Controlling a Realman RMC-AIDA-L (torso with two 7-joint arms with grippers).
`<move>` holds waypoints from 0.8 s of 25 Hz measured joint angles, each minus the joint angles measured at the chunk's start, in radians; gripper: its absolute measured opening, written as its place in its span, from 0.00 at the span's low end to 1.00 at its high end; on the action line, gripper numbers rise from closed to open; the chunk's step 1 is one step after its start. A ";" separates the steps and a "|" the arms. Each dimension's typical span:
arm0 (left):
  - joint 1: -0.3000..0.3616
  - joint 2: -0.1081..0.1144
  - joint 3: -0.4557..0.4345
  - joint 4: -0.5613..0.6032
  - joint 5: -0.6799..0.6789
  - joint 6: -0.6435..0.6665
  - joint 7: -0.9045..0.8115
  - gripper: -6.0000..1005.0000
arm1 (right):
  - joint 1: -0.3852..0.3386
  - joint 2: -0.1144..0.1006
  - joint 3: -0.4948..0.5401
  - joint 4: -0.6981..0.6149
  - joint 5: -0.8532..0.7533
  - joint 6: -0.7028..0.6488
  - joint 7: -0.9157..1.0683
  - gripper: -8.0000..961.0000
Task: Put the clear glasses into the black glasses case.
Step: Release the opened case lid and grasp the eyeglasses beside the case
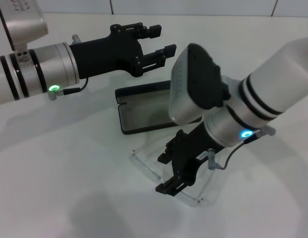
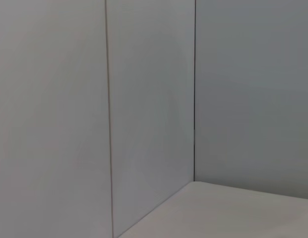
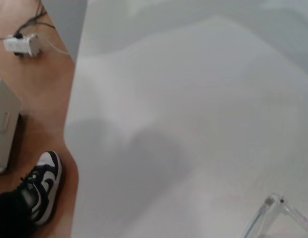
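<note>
The clear glasses (image 1: 145, 167) lie on the white table (image 1: 69, 173) near its front, just in front of the black glasses case (image 1: 141, 106). The case lies open with its grey lining showing; its right part is hidden behind my right arm. My right gripper (image 1: 164, 173) is down over the middle of the glasses, open, with one finger on either side of the frame. A clear corner of the glasses (image 3: 273, 213) shows in the right wrist view. My left gripper (image 1: 161, 42) hovers open behind the case, holding nothing.
In the right wrist view, the table's edge (image 3: 74, 124) drops to a wooden floor with a person's black-and-white shoe (image 3: 42, 183) and a power strip (image 3: 20, 43). Grey wall panels (image 2: 144, 99) stand behind the table.
</note>
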 joint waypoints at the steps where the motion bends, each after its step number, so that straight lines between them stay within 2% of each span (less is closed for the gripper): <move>1: 0.000 0.000 0.000 0.000 0.001 0.000 0.000 0.56 | 0.009 0.000 -0.014 0.014 0.001 0.014 0.005 0.71; 9: 0.006 0.001 -0.005 0.000 0.005 -0.001 0.004 0.56 | 0.050 0.000 -0.072 0.067 -0.004 0.079 0.060 0.68; 15: 0.007 0.001 -0.006 0.000 0.015 -0.002 0.002 0.56 | 0.045 -0.001 -0.034 0.076 -0.034 0.045 0.060 0.44; 20: 0.002 0.002 -0.006 0.001 0.023 -0.002 0.001 0.56 | 0.042 -0.001 -0.016 0.081 -0.047 0.025 0.060 0.35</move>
